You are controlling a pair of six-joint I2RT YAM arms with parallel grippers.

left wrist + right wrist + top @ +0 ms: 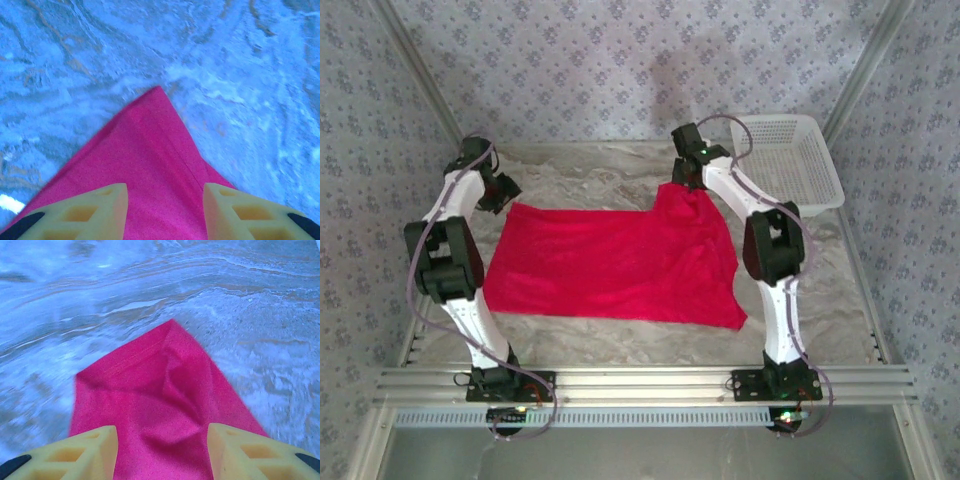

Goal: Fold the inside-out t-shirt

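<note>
You are looking at a table [620, 340] whose top is marbled in beige and grey swirls, matte and flat, closed in by walls [620, 60] papered in a pale, small repeating flower print. Ribbed aluminium rails [640, 382] run across the near edge where both arms are bolted, and slim metal posts [865, 70] slant up at the far corners. At the far right stands a white mesh basket [790, 160], rectangular, rigid plastic with an open grid wall. The inside-out t-shirt [610, 260] lies spread in the middle of the table between the two arms, a bright red, soft, plain cloth. Its left part lies smooth and nearly rectangular, while its right part is rumpled, with creases rising to a peak at the far right corner. Your left gripper [503, 192] sits at the shirt's far left corner. In the left wrist view its blocky yellow fingers [95, 210] stand apart with a pointed red corner running out between them over blurred marble. Your right gripper [688, 180] sits at the raised far right corner. In the right wrist view its yellow fingers [240, 450] also stand apart, with folded red cloth in the gap. You cannot tell from either view whether the fingers pinch the fabric.
</note>
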